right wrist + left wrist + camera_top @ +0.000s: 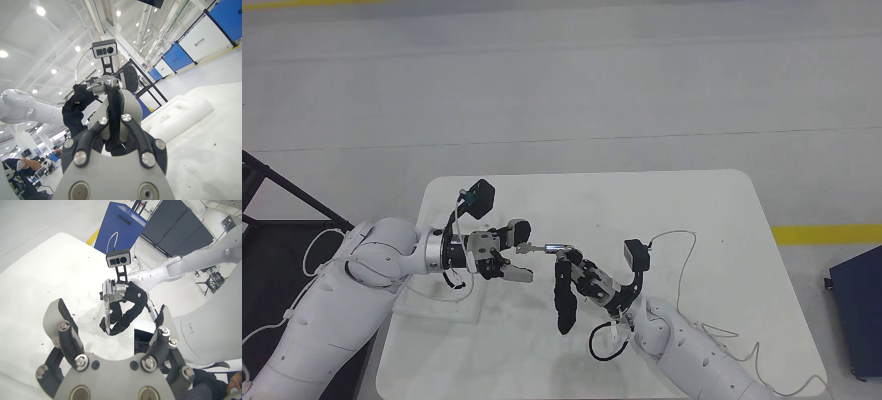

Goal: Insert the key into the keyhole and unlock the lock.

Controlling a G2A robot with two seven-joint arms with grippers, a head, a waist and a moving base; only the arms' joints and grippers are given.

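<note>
Top view: the left gripper is over the white table, spread wide and holding nothing. The lock is held in the air at its 3 o'clock, near but not touching. The right gripper is at the lock's 5 o'clock, pressed together on the lock's black fabric-sleeved cable. The cable's loop droops toward 6 o'clock.

Left wrist view: the chrome lock body faces the camera with the keyhole end on. The key appears to be seated in it already. Its bow hangs toward 6 o'clock, edge-on, between the open fingers. I cannot tell whether the lock has released.

Handling, as I judge it:
- **Key:** it looks thin, flat, light and rigid. It is best taken by the bow, with the pads on the two flat faces rather than the edges.
- **Lock body:** the chrome looks hard and slick, so it would be a poor place to pinch.
- **Cable:** it looks soft and floppy, so a hold through the sleeve will give little resistance to twist.
- **Risk:** the lock may swing or roll with the key instead of the cylinder turning, so a firm pinch and a slow turn seem called for.
</note>
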